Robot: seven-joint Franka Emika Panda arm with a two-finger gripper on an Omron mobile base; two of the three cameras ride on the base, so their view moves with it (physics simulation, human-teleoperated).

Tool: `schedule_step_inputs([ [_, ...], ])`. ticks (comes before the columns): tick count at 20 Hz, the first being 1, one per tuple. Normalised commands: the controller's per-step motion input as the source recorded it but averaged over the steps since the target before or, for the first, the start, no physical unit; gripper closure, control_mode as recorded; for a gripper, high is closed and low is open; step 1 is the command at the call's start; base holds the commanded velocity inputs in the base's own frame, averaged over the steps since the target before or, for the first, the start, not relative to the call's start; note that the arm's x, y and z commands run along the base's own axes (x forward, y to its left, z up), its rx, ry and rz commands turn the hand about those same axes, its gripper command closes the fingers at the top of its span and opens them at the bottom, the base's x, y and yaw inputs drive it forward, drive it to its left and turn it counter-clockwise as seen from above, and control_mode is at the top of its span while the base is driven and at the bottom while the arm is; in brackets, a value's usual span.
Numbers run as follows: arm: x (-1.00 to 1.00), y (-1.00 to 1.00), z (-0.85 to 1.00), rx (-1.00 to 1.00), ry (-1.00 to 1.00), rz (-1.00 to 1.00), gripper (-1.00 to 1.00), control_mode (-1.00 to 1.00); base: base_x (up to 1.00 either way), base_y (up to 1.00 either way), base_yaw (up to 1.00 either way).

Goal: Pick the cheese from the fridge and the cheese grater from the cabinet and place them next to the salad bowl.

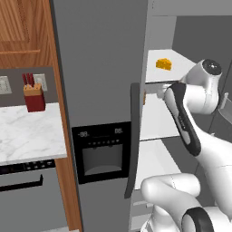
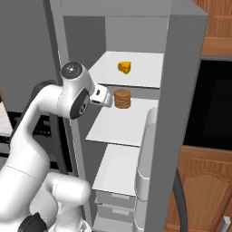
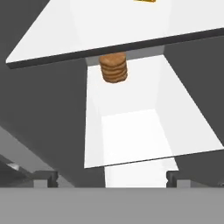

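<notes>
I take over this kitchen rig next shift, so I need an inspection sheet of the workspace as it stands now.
Surface: white fridge shelves, bare apart from the items below.
Job's things: cheese lies on the upper shelf of the open fridge; cabinet closed, top left.
Clutter: brown stack of round pieces on the middle shelf; red knife block on the marble counter.
Grippers: gripper open, empty, at the fridge mouth below the cheese shelf.
Cables: nothing seen.
Surroundings: wall outlets behind the knife block.
</notes>
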Motion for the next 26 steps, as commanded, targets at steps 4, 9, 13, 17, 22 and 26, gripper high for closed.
schedule_step_inputs([
  [4, 0.18, -0.35, 0.31, -0.12, 0.01, -0.15, -1.00, -1.00, 0.00, 0.00, 0.00],
  [9, 0.18, -0.34, 0.27, -0.14, 0.10, -0.03, -1.00, -1.00, 0.00, 0.00, 0.00],
  [13, 0.09, -0.32, 0.27, -0.12, 0.05, 0.04, -1.00, -1.00, 0.00, 0.00, 0.00],
  [17, 0.03, -0.23, 0.32, -0.05, 0.04, 0.21, -1.00, -1.00, 0.00, 0.00, 0.00],
  [22, 0.16, -0.18, 0.16, -0.02, 0.00, 0.27, -1.00, -1.00, 0.00, 0.00, 0.00],
  [26, 0.25, -0.08, 0.14, 0.00, 0.00, 0.25, -1.00, -1.00, 0.00, 0.00, 0.00],
])
